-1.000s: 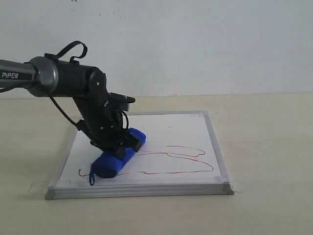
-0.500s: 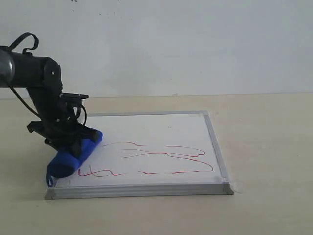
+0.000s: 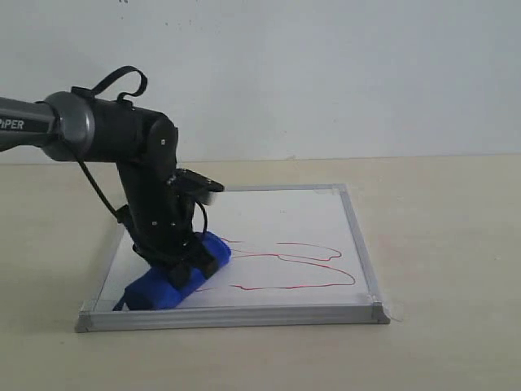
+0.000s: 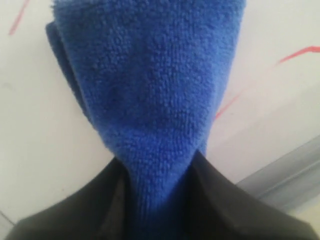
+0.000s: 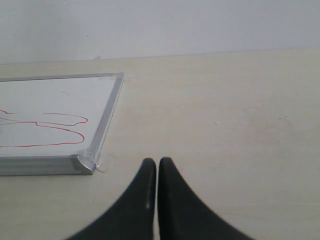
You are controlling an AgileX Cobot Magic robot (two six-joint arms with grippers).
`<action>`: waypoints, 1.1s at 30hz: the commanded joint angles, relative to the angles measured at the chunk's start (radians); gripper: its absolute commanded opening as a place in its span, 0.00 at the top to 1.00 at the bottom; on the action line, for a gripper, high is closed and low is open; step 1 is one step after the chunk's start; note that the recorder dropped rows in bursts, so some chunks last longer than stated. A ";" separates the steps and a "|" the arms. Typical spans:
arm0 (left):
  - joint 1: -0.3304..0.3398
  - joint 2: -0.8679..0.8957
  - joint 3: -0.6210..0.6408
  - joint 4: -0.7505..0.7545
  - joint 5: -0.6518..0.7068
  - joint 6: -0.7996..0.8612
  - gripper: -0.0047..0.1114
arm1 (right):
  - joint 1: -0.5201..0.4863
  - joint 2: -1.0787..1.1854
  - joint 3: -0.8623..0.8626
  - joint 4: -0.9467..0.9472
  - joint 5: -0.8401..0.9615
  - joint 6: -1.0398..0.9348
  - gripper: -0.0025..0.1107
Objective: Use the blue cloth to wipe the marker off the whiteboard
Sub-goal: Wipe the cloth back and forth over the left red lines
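One sweep is reversing: on the desk, across the board, we are dragging the cloth back from the left edge onto the marker, most still showing; left hand is clamping the cloth, right hand idling, pressed together.

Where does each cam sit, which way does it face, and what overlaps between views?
Exterior: off the arms, facing the whiteboard front-on, wall behind; shows the left arm holding the blue cloth on it.
Left wrist: looks along the left fingers at the cloth pinched between them.
Right wrist: low over the table, facing the wall; right fingers shut, board corner aside.
Shared: all see whiteboard and red marker.
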 commanded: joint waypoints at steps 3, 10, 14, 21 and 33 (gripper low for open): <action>-0.030 0.030 0.025 -0.101 0.072 0.016 0.93 | -0.002 -0.005 -0.001 -0.004 -0.002 -0.003 0.97; 0.078 0.030 0.025 -0.006 0.140 0.014 0.93 | -0.002 -0.005 -0.001 -0.004 -0.002 -0.003 0.97; 0.144 0.028 0.025 0.121 0.150 -0.007 0.93 | -0.002 -0.005 -0.001 -0.004 -0.002 -0.003 0.97; 0.242 -0.009 0.025 0.258 0.198 -0.068 0.93 | -0.002 -0.005 -0.001 -0.004 -0.002 -0.003 0.97; 0.176 -0.056 0.023 0.091 0.133 0.029 0.93 | -0.002 -0.005 -0.001 -0.004 -0.002 -0.003 0.97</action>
